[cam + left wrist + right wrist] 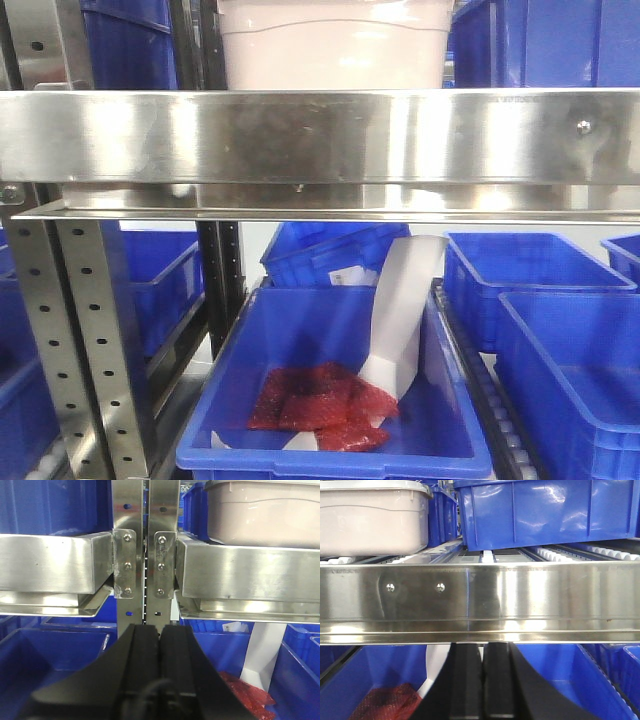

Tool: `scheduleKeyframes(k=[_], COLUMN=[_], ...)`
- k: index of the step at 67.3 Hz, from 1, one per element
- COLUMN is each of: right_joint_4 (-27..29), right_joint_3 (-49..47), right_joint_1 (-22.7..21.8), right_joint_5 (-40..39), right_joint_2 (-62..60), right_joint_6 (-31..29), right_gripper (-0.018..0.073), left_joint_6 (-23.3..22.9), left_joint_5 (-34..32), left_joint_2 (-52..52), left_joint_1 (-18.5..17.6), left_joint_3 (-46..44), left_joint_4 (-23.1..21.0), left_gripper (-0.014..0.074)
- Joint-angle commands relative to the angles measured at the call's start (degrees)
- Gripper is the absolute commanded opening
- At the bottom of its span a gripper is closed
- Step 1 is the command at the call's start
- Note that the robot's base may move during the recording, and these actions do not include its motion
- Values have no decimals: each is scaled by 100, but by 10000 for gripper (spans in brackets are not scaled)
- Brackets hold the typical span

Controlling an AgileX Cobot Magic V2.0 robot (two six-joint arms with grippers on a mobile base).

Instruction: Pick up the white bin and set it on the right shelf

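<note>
The white bin is cut off at the top; the shelf rail hides its base.

Pinkish-white bin — shiny silver shelf rail — blue bins.

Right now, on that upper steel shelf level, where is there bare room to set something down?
The bare rollers between the pinkish-white plastic tub and the large blue plastic bin form a narrow free strip behind the shiny stainless-steel front rail. Either side is occupied by those containers.

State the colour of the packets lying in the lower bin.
Red packets, clearest in the exterior front-facing view, inside the blue bin.
</note>
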Motion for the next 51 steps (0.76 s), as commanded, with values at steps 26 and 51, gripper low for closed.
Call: scheduleKeyframes(k=[26,51], right_joint_4=[2,2], right_joint_3=[-5,-5], right_joint_1=[2,2], right_joint_5=[-478,-478], right_joint_2=[-102,-102], right_joint_6=[-46,-46], right_gripper=[29,29], left_joint_6=[-15,-15], left_joint_5=[-525,-525], left_joint_2=[-59,-59], left_joint_1=[14,14], left_joint_3=[-6,-6], left_joint_4=[-47,-47], left_gripper=[-118,-118])
